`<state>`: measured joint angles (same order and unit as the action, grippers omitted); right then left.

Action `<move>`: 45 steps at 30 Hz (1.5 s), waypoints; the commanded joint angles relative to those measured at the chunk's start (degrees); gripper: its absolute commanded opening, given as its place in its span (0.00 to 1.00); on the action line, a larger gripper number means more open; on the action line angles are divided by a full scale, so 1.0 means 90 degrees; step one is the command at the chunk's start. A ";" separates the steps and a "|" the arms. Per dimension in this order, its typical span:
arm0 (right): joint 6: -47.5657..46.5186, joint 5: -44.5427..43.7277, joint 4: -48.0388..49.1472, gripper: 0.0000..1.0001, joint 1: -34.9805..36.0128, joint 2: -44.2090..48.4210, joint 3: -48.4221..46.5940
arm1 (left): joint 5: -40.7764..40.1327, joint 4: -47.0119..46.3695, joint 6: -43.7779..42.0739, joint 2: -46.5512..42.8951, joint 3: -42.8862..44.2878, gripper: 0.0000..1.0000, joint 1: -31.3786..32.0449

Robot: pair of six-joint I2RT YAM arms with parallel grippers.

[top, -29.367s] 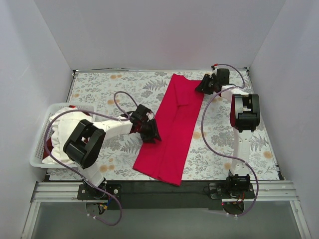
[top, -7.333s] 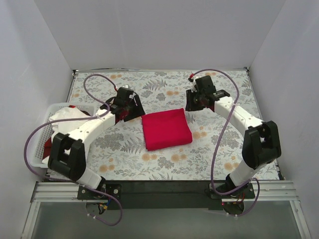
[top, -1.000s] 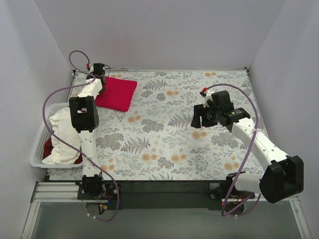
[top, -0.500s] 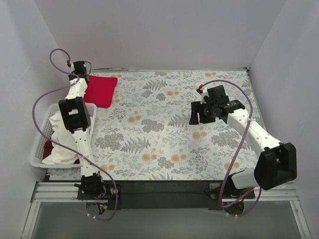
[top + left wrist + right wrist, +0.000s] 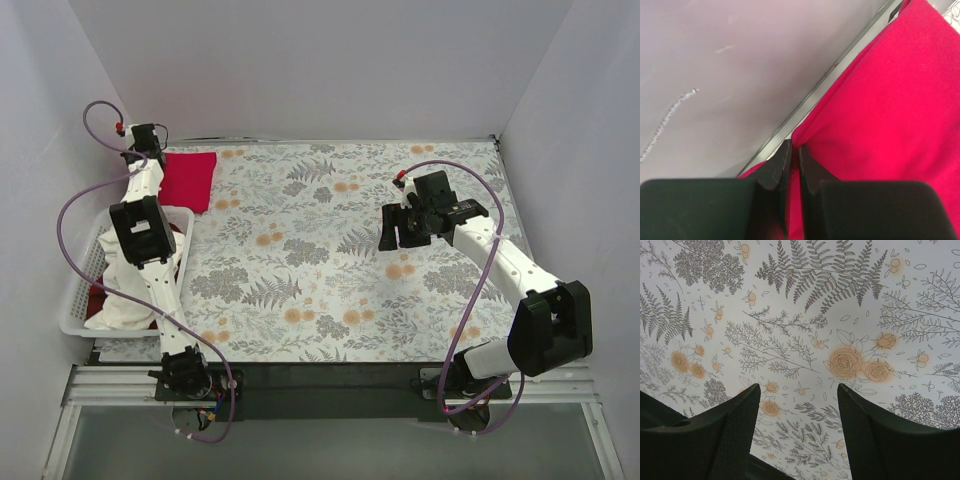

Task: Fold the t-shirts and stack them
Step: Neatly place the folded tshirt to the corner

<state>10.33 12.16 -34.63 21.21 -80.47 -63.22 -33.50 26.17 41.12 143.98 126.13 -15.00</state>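
Our left end effector (image 5: pixel 794 146) is clamped on the edge of the folded red t-shirt (image 5: pixel 190 180), set just beyond the basket (image 5: pixel 68 318), we judge to free folding room. The white t-shirt (image 5: pixel 108 300) waits inside the basket; our right end effector (image 5: pixel 798 390) hangs open, empty, well to its right.

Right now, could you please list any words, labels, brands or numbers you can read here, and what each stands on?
None: no readable text shows on the folded red t-shirt, the floral cloth, the white basket, the left arm or the right arm.
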 commanded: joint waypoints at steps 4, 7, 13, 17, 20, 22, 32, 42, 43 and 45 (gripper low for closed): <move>0.0015 0.0035 -0.0009 0.70 -0.0013 0.0103 -0.0173 | -0.0321 -0.0252 -0.0038 -0.0041 0.0264 0.01 -0.0032; 0.0024 0.0045 -0.0009 0.70 -0.0023 0.0132 -0.0182 | -0.0331 -0.0262 0.0050 -0.0138 0.0117 0.24 -0.0032; 0.0015 -0.0013 -0.0009 0.70 -0.0013 0.0249 -0.0182 | 0.0126 -0.0213 0.0449 -0.0733 -0.0244 0.45 -0.0032; 0.0053 -0.0072 0.0000 0.70 -0.0023 0.0483 -0.0153 | 0.0956 -0.0086 0.0996 -0.1319 -0.0537 0.57 -0.0013; 0.0073 -0.0121 -0.0009 0.70 -0.0013 0.0707 -0.0095 | 0.1484 -0.0096 0.1329 -0.1875 -0.0878 0.61 0.0114; 0.0083 -0.0150 -0.0009 0.70 -0.0023 0.0854 0.0003 | 0.1690 -0.0096 0.1485 -0.2247 -0.1152 0.62 0.0260; 0.0083 -0.0238 0.0010 0.70 -0.0023 0.1518 0.0325 | 0.1965 -0.0467 0.0706 -0.2650 -0.2382 0.64 0.1305; 0.0063 -0.0219 0.0030 0.70 -0.0023 0.1460 0.0452 | 0.1535 -0.0525 0.0167 -0.1829 -0.2471 0.63 0.1823; 0.0063 -0.0209 0.0030 0.70 -0.0023 0.1451 0.0462 | 0.1409 -0.0535 0.0167 -0.1751 -0.2452 0.61 0.1823; 0.0063 -0.0199 0.0030 0.70 -0.0023 0.1412 0.0482 | 0.1300 -0.0564 0.0157 -0.1624 -0.2432 0.59 0.1823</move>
<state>10.74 10.44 -34.85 21.21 -67.77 -59.13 -18.55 21.82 44.03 129.36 103.88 1.78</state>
